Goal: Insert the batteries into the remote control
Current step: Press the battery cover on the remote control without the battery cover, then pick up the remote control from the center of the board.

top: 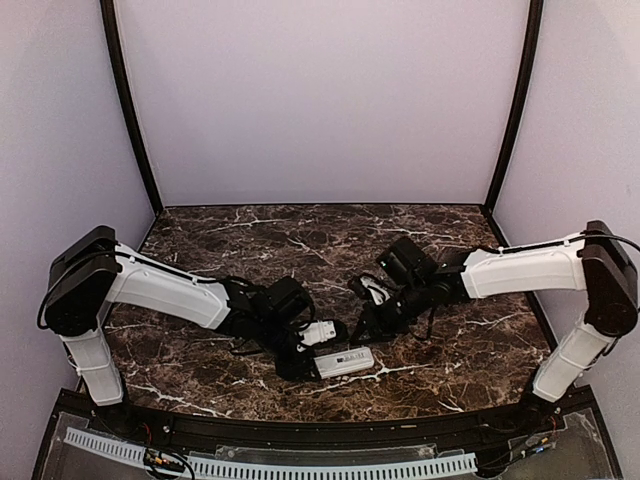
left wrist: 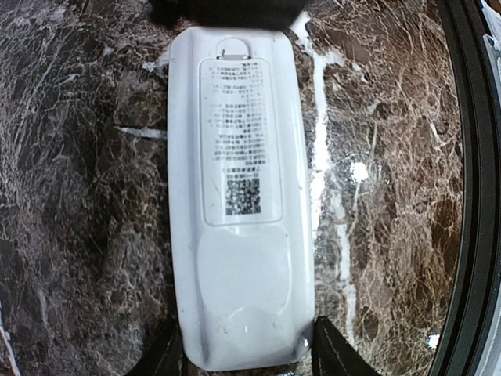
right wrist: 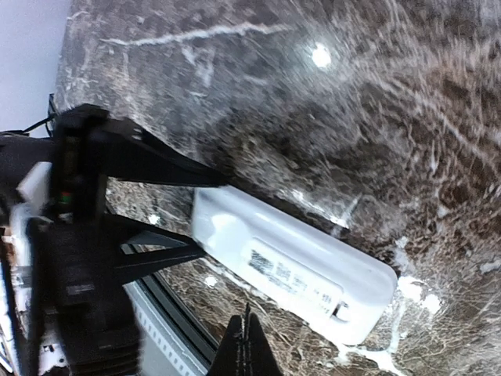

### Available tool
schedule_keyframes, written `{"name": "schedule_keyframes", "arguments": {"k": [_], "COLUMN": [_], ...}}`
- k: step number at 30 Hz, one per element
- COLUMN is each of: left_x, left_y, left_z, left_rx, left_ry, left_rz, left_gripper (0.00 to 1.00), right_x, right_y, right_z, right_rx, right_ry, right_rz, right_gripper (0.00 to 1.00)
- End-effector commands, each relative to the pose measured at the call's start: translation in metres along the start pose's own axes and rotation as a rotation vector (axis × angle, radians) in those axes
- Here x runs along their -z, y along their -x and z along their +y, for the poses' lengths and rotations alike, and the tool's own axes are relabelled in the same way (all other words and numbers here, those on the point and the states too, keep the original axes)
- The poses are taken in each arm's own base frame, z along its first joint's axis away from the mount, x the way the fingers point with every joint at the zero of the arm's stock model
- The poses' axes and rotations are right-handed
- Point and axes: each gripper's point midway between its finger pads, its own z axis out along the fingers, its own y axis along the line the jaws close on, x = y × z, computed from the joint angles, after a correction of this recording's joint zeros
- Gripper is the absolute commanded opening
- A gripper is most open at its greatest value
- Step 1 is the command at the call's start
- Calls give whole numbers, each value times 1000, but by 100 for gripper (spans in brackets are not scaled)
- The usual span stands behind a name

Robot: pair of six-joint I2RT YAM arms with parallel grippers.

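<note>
The white remote control (top: pixel 345 362) lies back side up on the marble table, near the front edge. Its back panel with printed label and code (left wrist: pixel 239 149) is closed flat. My left gripper (top: pixel 303 362) grips the remote's rounded end, one finger (left wrist: pixel 335 354) against each long side. In the right wrist view the remote (right wrist: pixel 297 270) lies at an angle with the left fingers (right wrist: pixel 160 163) on either side of its end. My right gripper (right wrist: pixel 246 346) is shut and empty, hovering just beside the remote's long side; in the top view it (top: pixel 362 325) is behind the remote. No batteries are in view.
The table's black front rail (left wrist: pixel 470 196) runs close to the remote, with a white slotted strip (top: pixel 300 468) below it. Lavender walls and two black posts (top: pixel 130 110) enclose the back and sides.
</note>
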Motion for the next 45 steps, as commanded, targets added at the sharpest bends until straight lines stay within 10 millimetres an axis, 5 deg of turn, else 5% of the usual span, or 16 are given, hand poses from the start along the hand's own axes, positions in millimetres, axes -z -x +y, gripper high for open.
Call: {"name": "schedule_keyframes", "arguments": {"k": [1,8,12,15,18,23,26,30,38,45], "left_x": [-9,36,85,134,182,213,226,236,252,249], "left_y": [-34,10,34,45,39,16,15,16,17,16], "left_z": [-13,-17,-10,1,37,73,82,83,74,70], "left_rx": [28,-14,-10,61,197,351,377,387,375,371], "left_ry": [-53,-32,33,106,286,522,565,569,559,538], "left_rz": [133,-62,-194,-321,-415,-403,-412,-419,-478,-462], "left_gripper": [35,74,83,89,95,99,99,99,99,99], "right_x": [35,68,67,55,36,-18,-43,-62,-75,-79], "right_y": [26,44,49,57,64,23,-4,-5,3,-24], "right_z": [32,48,63,63,65,73,63,44,35,16], "right_rx": [172,436,683,830,978,1220,1292,1298,1238,1211], "right_ry": [10,-54,-17,-63,-190,-208,-220,-306,-367,-326], "right_rz": [-123,-213,-229,-226,-212,29,187,261,296,457], "right_gripper": [8,39,53,65,71,98,99,99,94,82]}}
